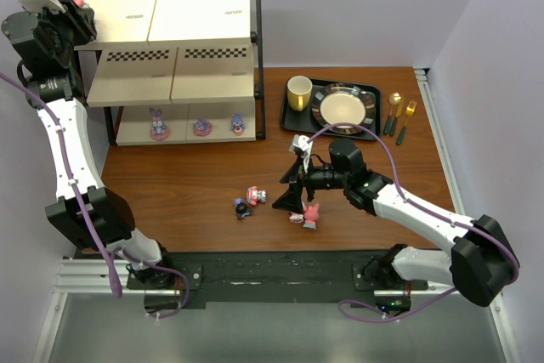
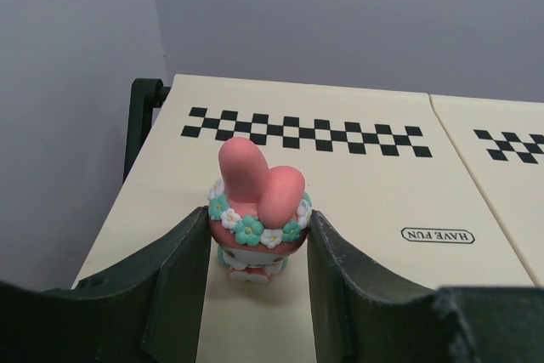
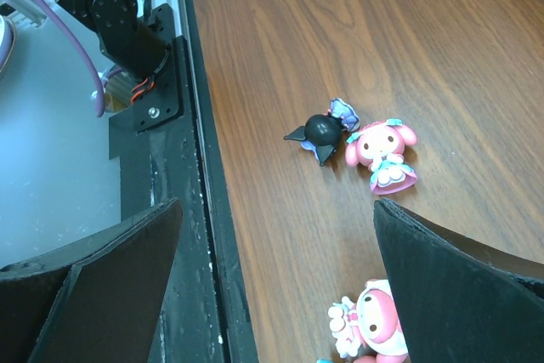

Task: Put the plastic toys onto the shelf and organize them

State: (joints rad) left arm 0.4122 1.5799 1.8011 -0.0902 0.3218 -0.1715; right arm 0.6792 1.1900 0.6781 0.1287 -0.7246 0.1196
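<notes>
Left claw (image 2: 257,252) clenched a pink bunny-eared toy (image 2: 257,197) at its flower crown, the toy standing at the left end of the top board of the shelf (image 2: 365,184). Three purple bunnies (image 1: 201,127) stood on the bottom tier. On the table (image 1: 187,184), a black toy (image 3: 321,131) touched a pink toy (image 3: 380,152). Another pink figurine (image 3: 374,322) lay near them, below the right claw (image 3: 276,206), which hung wide open and empty.

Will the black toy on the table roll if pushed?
Maybe a little: the black toy has a round head, but pointy ears could stop it. It looks small and hard, so it would likely slide on the smooth table.
</notes>
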